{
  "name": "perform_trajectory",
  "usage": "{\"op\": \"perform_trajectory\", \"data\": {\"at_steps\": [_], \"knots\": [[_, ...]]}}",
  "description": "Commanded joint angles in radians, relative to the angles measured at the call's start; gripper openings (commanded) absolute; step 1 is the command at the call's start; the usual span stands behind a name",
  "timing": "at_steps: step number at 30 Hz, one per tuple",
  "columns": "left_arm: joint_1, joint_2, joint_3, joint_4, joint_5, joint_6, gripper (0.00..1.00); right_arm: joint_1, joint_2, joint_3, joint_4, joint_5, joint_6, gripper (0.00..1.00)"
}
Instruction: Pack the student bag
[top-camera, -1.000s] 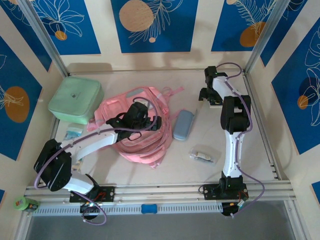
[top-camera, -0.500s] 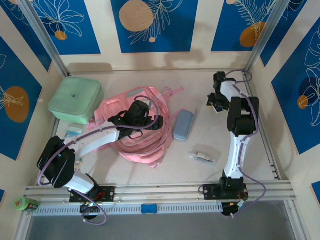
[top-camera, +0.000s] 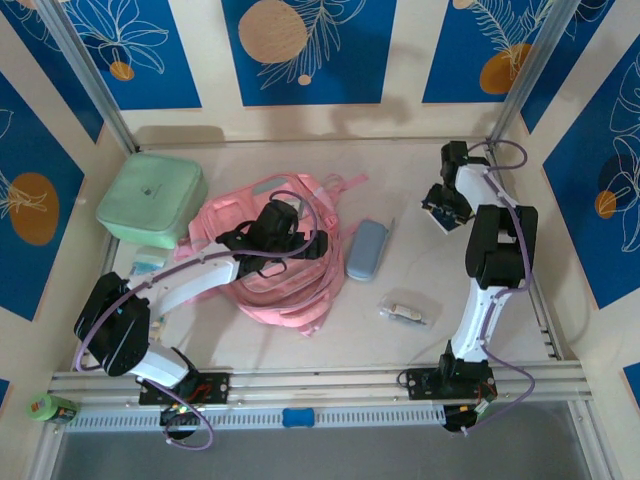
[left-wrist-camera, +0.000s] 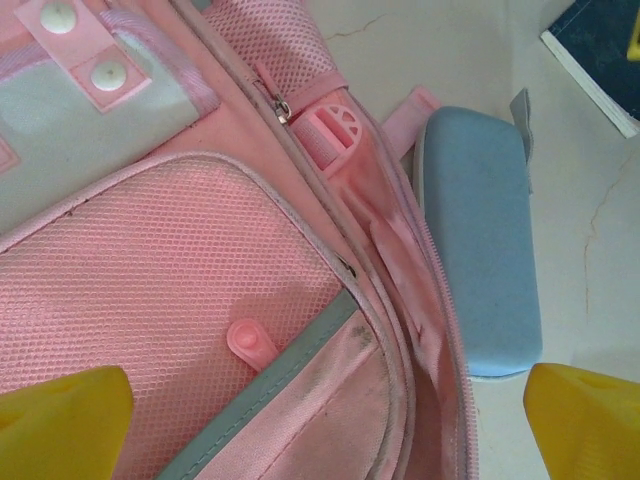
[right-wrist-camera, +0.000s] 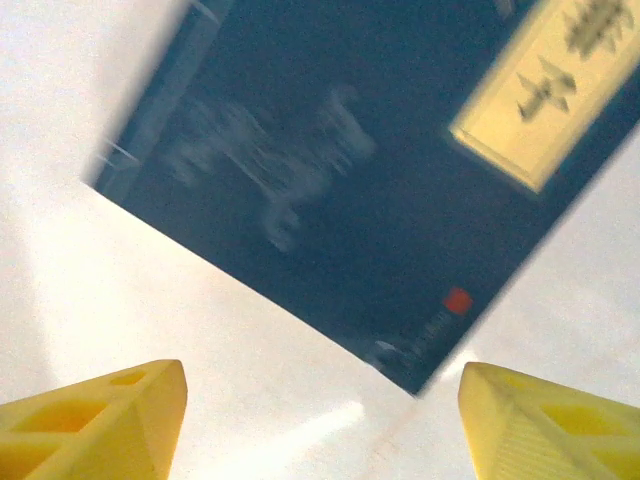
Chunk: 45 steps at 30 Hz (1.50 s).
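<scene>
student bag (top-camera: 285, 295) lies flat near the middle of the table (top-camera: 500, 340), a soft pink heap with its straps spread toward the far wall. the left wrist view shows its mesh front pocket (left-wrist-camera: 150, 270), a pale grey-blue trim and a pink zip pull (left-wrist-camera: 250, 345) close up. a mint-green box (top-camera: 152, 197) sits just beside the bag on the left, toward the far corner. a grey-blue pencil case (top-camera: 367, 249) lies along the bag's right edge, and in the left wrist view the case (left-wrist-camera: 480, 260) seems to touch the bag's side seam.

the left gripper (top-camera: 305, 245) hangs over the bag's upper part, its yellow fingers (left-wrist-camera: 60, 425) spread as wide as they go, with nothing held between them. the right gripper (top-camera: 440, 215) is well apart from the bag, near the far right corner. its jaws stand well apart and grip nothing. under it, blurred, is what looks like a dark blue flat cover (right-wrist-camera: 330, 180) with a yellow label. a small packet (top-camera: 408, 311) lies nearer the arm bases, right of the bag.
</scene>
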Motion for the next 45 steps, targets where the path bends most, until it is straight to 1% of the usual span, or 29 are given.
{"op": "perform_trajectory", "data": {"at_steps": [1, 3, 5, 8, 11, 14, 18, 22, 24, 27, 29, 32, 34, 36, 40, 43, 45], "knots": [[0.01, 0.028, 0.049, -0.01, 0.007, 0.009, 0.99, 0.008, 0.094, 0.143, -0.039, -0.006, 0.053, 0.74], [0.01, 0.045, 0.076, -0.037, 0.003, 0.016, 0.99, 0.014, 0.159, 0.224, -0.072, 0.019, 0.075, 0.75], [0.011, 0.058, 0.091, -0.042, 0.004, 0.027, 0.99, 0.022, 0.207, 0.282, -0.088, 0.05, 0.087, 0.78], [0.012, 0.073, 0.099, -0.034, 0.009, 0.036, 0.99, 0.025, 0.268, 0.363, -0.114, 0.047, 0.088, 0.8], [0.015, 0.095, 0.118, -0.044, 0.017, 0.038, 0.99, 0.028, 0.327, 0.427, -0.149, 0.051, 0.086, 0.82], [0.014, 0.106, 0.124, -0.044, 0.024, 0.037, 0.99, 0.027, 0.355, 0.439, -0.185, 0.06, 0.098, 0.82], [0.015, 0.109, 0.114, -0.036, 0.025, 0.032, 1.0, 0.028, 0.302, 0.334, -0.163, 0.044, 0.109, 0.8], [0.015, 0.107, 0.106, -0.034, 0.046, 0.015, 1.0, 0.026, 0.215, 0.156, -0.098, 0.013, 0.111, 0.76], [0.014, 0.101, 0.094, -0.03, 0.046, 0.006, 0.99, 0.023, 0.155, 0.057, -0.068, -0.012, 0.106, 0.72], [0.015, 0.093, 0.075, -0.025, 0.047, -0.019, 0.99, 0.037, 0.023, -0.132, 0.007, 0.004, 0.091, 0.71], [0.015, 0.094, 0.069, -0.017, 0.055, -0.03, 0.99, 0.037, -0.048, -0.22, 0.049, -0.039, 0.082, 0.7], [0.015, 0.1, 0.071, 0.002, 0.079, -0.044, 0.99, 0.021, -0.126, -0.254, 0.048, -0.085, 0.069, 0.72], [0.012, 0.102, 0.083, -0.003, 0.089, -0.046, 0.99, -0.022, -0.182, -0.276, 0.067, -0.125, 0.073, 0.77], [0.009, 0.102, 0.088, -0.003, 0.085, -0.047, 0.99, -0.079, -0.205, -0.285, 0.099, -0.171, 0.073, 0.79], [-0.003, 0.111, 0.104, 0.001, 0.106, -0.045, 0.99, -0.171, -0.165, -0.241, 0.105, -0.279, 0.064, 0.82], [-0.021, 0.122, 0.123, 0.0, 0.101, -0.036, 0.99, -0.21, -0.132, -0.236, 0.126, -0.266, 0.054, 0.86], [-0.032, 0.132, 0.136, -0.003, 0.097, -0.036, 0.99, -0.251, -0.091, -0.221, 0.128, -0.301, 0.064, 0.86]]}}
